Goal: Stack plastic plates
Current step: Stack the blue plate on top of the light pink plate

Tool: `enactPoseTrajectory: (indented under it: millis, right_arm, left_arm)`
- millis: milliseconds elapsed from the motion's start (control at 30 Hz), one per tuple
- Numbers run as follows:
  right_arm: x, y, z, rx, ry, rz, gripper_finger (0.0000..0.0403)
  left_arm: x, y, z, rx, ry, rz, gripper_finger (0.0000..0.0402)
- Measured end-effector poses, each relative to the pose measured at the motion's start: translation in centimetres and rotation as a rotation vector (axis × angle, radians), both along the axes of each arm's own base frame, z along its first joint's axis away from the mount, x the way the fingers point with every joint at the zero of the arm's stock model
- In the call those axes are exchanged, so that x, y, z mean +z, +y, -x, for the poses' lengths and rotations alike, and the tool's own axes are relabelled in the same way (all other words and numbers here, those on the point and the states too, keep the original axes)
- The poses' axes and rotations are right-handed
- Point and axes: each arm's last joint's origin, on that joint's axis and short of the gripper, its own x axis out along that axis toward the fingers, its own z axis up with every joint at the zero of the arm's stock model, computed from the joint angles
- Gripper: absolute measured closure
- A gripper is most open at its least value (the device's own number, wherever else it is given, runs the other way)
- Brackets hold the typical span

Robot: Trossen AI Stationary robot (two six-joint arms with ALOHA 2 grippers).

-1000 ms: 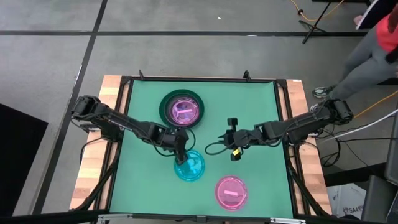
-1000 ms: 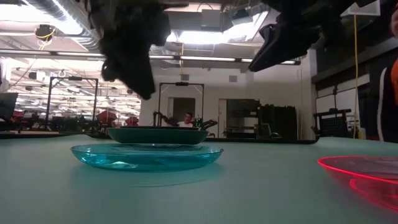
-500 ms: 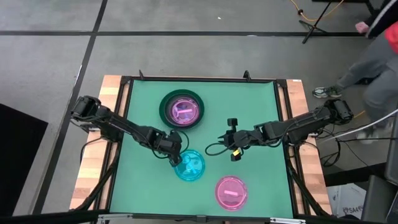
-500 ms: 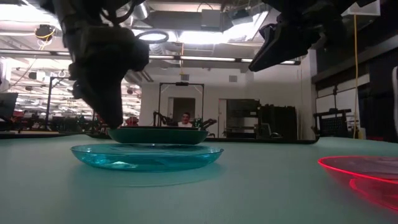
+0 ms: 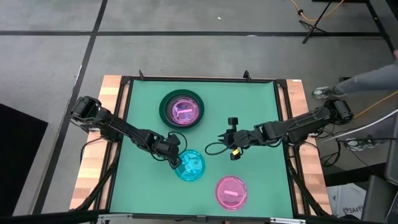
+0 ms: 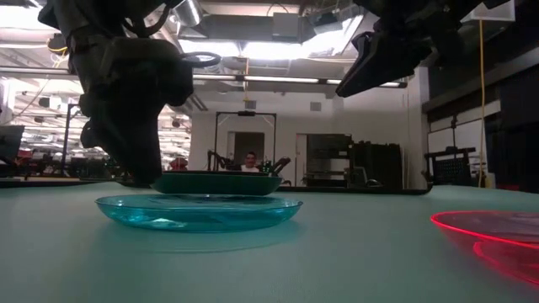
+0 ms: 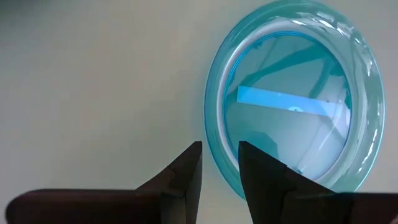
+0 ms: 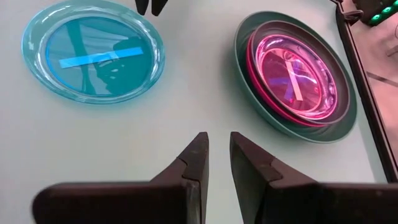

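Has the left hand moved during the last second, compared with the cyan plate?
Yes. In the high view the left hand has come down and drawn back toward the left rim of the cyan plate, which itself has stayed in place.

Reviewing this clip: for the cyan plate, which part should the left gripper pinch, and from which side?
Probably the cyan plate is best pinched at its raised rim on the side facing the left gripper, coming down from above. It lies flat and shallow on the green table, and the fingers, slightly apart, already straddle that edge.
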Motion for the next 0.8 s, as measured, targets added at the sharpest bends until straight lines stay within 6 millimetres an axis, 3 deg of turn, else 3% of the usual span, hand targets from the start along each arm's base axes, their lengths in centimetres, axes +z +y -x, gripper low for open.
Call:
enactPoseTrajectory:
  millis: [267, 533, 800]
  right_arm:
    - [0.0, 0.0, 0.0, 0.000, 0.000, 0.000, 0.0347]
    - [0.0, 0.0, 0.0, -0.001, -0.001, 0.001, 0.0347]
    - [0.0, 0.0, 0.0, -0.002, 0.000, 0.001, 0.0347]
  left_arm:
    - [-0.2, 0.0, -0.1, 0.012, -0.002, -0.009, 0.0304]
    - [-2.3, -0.5, -0.8, 0.017, 0.036, 0.010, 0.0304]
    - [-2.4, -0.5, -0.9, 0.017, 0.036, 0.009, 0.0304]
